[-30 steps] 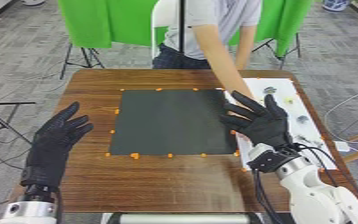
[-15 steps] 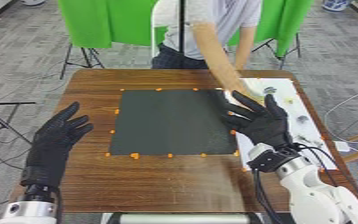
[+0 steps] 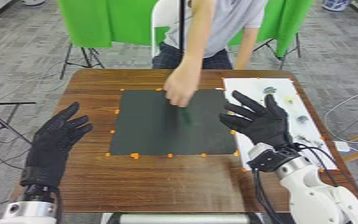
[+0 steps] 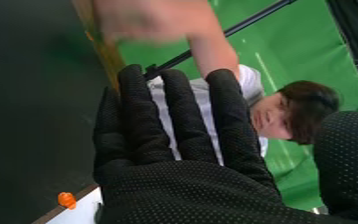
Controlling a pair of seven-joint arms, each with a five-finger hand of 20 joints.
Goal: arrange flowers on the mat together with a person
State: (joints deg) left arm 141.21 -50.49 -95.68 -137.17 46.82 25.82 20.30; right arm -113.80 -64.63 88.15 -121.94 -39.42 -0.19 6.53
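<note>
My right hand (image 3: 264, 125) is held over the white sheet's inner edge in the head view, its fingers spread and empty; the right wrist view shows the same hand (image 4: 189, 192) with straight fingers. My left hand (image 3: 62, 129) is open beside the mat, left of it. The dark square mat (image 3: 149, 130) lies mid-table. Over its far part is a person's hand (image 3: 182, 86), with a thin dark green stem (image 3: 187, 116), blurred, just below its fingers. Flowers, small and grey to yellowish, lie on the white sheet (image 3: 251, 87), one dark flower (image 3: 270, 90) near its far end.
Orange tabs such as one (image 3: 135, 156) run around the mat's edges. The brown table (image 3: 167, 187) extends on the near side of the mat. The person's forearm reaches in from the far side, across the table edge.
The person's hand has moved from the white sheet, beside my right hand, leftward to above the mat, and a green stem now shows beneath it. Both of my hands have stayed still.
</note>
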